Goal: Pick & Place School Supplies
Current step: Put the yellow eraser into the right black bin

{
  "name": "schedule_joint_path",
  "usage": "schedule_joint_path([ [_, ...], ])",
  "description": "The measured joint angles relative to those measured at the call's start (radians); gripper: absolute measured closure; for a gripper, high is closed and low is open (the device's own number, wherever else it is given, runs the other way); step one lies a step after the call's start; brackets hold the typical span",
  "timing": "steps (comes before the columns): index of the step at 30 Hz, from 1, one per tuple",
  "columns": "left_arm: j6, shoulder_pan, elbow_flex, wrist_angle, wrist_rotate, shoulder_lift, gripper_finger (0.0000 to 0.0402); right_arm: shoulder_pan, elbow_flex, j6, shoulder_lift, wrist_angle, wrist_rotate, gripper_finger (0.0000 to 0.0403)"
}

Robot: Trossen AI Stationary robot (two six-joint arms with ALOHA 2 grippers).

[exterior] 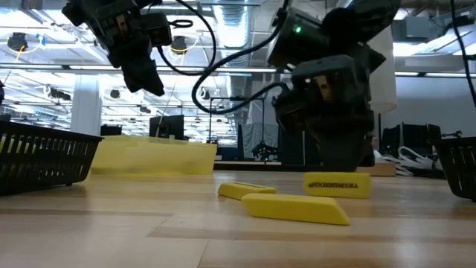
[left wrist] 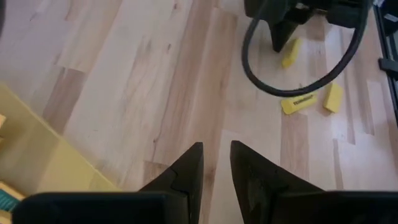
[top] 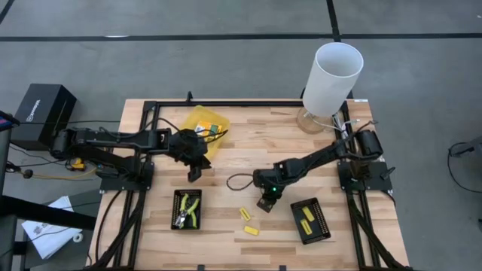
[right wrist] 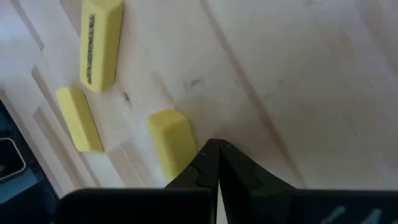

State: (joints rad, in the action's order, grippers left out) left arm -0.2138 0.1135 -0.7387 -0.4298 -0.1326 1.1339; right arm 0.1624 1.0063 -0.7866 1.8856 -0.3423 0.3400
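Room lies open across the pale wooden counter (top: 226, 169) between our arms. Left gripper (top: 195, 174), jaws slightly spread, hovers beside the translucent yellow container (top: 197, 120). Right gripper (right wrist: 214, 146), jaws pressed together, touches down beside three stubby yellow pieces (right wrist: 173, 140); one carries unreadable dark lettering. Plier-like tool (top: 184, 211) fills the black tray (top: 175, 197).
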Motion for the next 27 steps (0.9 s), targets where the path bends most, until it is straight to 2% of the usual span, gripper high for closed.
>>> schedule_joint_path([
  [10,0.0,0.04,0.008,0.008,-0.024,0.0,0.0325,-0.053,0.0,0.053,0.0,0.0,0.007,0.0403],
  [19,-0.008,0.044,0.074,0.023,-0.045,0.0,0.0325,-0.103,0.0,0.045,-0.002,0.021,-0.061,0.0403],
  [21,-0.011,0.044,0.074,0.037,-0.054,-0.004,0.0325,-0.125,0.002,0.038,-0.013,0.05,-0.102,0.0403],
  [24,-0.034,0.045,0.074,0.065,-0.058,-0.03,0.0325,-0.153,0.015,0.038,-0.04,0.066,-0.234,0.0403],
  [27,-0.037,0.045,0.074,0.068,-0.057,-0.068,0.0325,-0.18,0.027,0.038,-0.112,0.102,-0.266,0.0403],
])
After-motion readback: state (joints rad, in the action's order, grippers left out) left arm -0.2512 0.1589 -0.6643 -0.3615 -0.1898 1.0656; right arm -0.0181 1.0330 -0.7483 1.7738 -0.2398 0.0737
